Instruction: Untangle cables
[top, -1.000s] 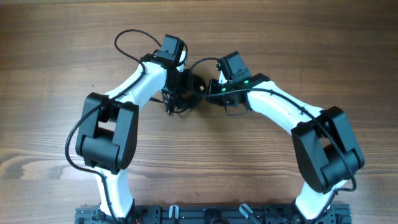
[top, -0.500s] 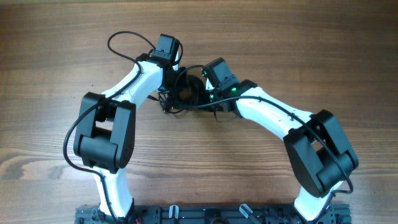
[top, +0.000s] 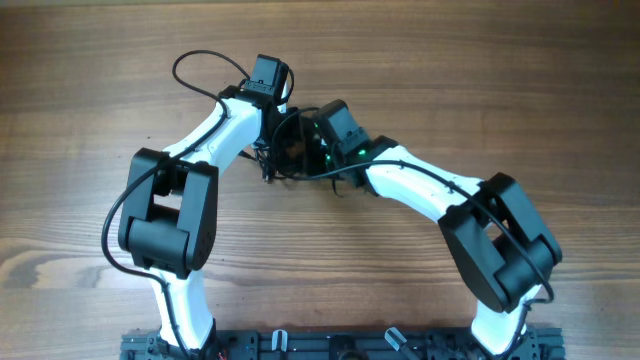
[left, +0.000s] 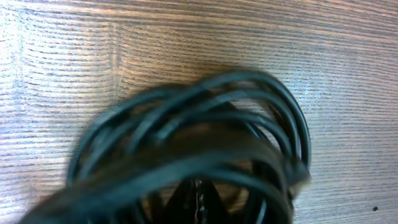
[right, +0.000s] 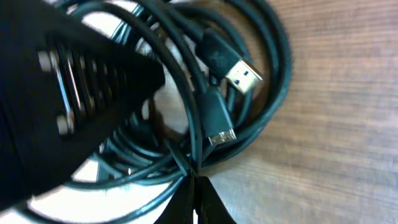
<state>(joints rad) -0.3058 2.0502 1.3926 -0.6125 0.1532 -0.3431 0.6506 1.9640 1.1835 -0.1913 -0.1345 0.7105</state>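
- Since a second ago, right arm swung in toward the cables; its wrist now sits over the coil's right half. left arm nudged a bit up-left early on and has held since.
- cables: one tangled black coil on the table, between the two wrists and mostly hidden under them in the overhead view.
- right claw: closed, tips together. They meet right at the coil's near edge where several strands cross. Can't tell if a strand is actually pinched.
- Right wrist view: two HDMI-type plugs of like size lie inside the coil, just beside each other, with loops running round them.
- A black ribbed block with screws covers the coil's left side in that view. Too blurred to identify.
- left claw: closed, dark tips just visible at the coil's near side. Loops fill the left wrist view, very close to the lens and out of focus, with strands crossing in front of the tips. Can't confirm a grip on any of them.
- Coil's far side in the left wrist view is bare wood.
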